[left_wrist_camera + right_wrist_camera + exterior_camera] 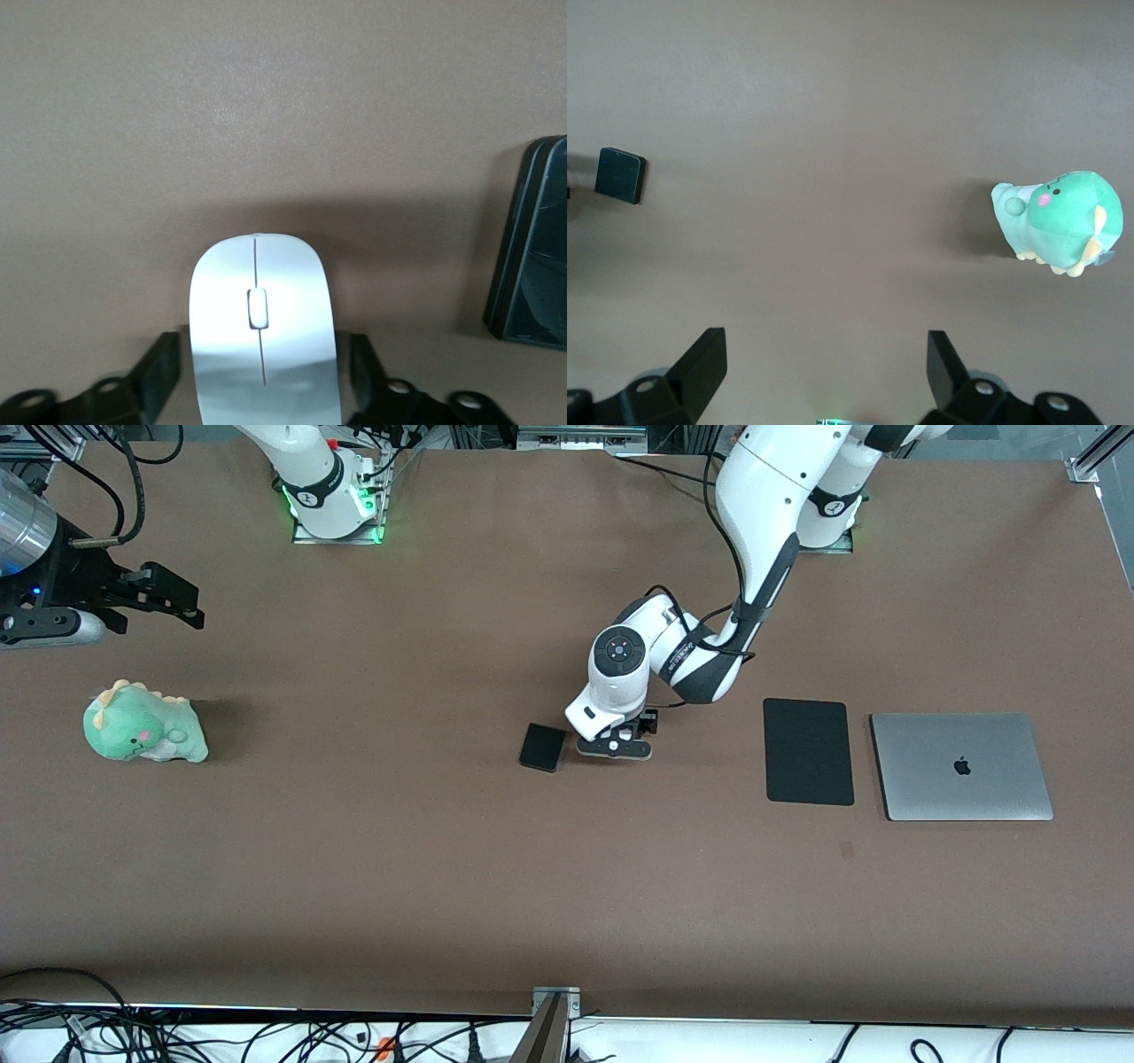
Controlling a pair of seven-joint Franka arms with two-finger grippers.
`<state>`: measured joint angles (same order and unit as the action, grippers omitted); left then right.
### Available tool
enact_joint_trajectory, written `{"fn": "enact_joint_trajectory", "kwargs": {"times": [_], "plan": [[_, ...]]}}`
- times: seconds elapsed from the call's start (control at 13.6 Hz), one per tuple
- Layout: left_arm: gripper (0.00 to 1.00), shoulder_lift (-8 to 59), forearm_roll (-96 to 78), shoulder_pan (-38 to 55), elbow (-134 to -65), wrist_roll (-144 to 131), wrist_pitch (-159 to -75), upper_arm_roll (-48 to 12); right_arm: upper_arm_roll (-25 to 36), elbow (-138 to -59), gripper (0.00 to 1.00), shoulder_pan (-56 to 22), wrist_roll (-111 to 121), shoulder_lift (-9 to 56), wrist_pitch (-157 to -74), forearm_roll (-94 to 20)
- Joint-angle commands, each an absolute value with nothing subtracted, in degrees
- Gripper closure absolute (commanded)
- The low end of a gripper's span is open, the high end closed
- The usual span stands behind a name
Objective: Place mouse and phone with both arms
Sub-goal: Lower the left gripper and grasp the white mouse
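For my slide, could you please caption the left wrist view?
Left hand straddling the white mouse on the brown table, phone beside it.

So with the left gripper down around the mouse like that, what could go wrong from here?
The left gripper straddles the glossy mouse without visibly touching it; the smooth shell might slip on closing. The phone lies close beside it, so a sideways move could knock it. The right gripper waits open, high near the plush dinosaur.
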<state>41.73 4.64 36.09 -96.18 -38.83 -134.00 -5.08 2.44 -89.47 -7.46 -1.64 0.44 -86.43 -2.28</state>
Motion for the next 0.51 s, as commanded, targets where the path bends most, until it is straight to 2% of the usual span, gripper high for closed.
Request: {"fn": "enact_joint_trajectory", "kwargs": {"times": [0.0,0.15,0.44], "plan": [[0.53,39.38,6.15,36.22,-98.0,-38.94,-133.77,-4.39,1.67,-90.35,0.0,-6.94,-1.67,-0.62,-86.04,-2.37],[0.53,36.67,6.15,34.73,-97.13,-38.32,-128.27,-4.31,1.58,-90.61,0.0,-7.03,-1.93,-0.61,-85.96,-2.46],[0.5,29.98,5.1,25.78,-92.91,-29.12,-108.33,-4.48,1.41,-90.97,0.0,-8.34,-2.37,0.34,-86.13,-2.81]]}}
